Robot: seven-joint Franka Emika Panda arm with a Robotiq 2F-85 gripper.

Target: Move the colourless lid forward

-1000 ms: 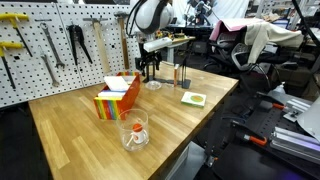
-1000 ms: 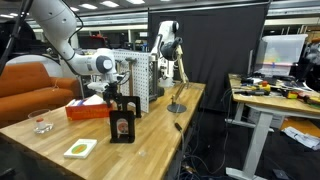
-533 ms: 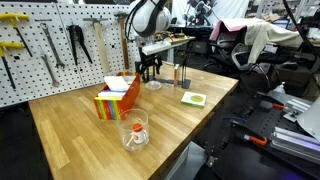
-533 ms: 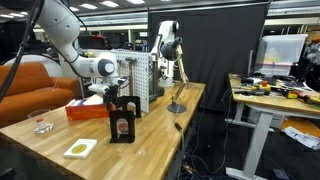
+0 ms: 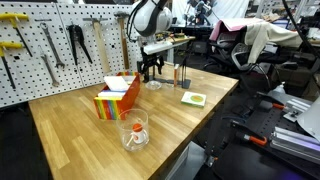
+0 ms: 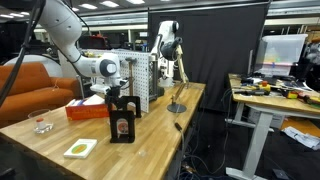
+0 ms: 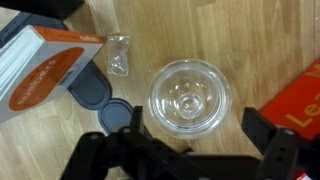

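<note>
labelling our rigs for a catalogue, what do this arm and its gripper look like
The arm is glossy white, made of rounded tubular segments with darker bands at the joints. The gripper is matte black, with two blocky angular fingers on a black base. A black cable runs along the arm; no markings can be made out.

Wrist view: colourless lid [image 7: 190,98] lies on the desk [image 7: 250,40], centre frame. Box [image 7: 45,70] at its 9 o'clock, small bag [image 7: 119,55] at 11, two flat discs [image 7: 90,90] at 8. In an exterior view: card [image 5: 193,98] at the lid's 4 o'clock, glass [image 5: 136,130] well apart at 6.
</note>
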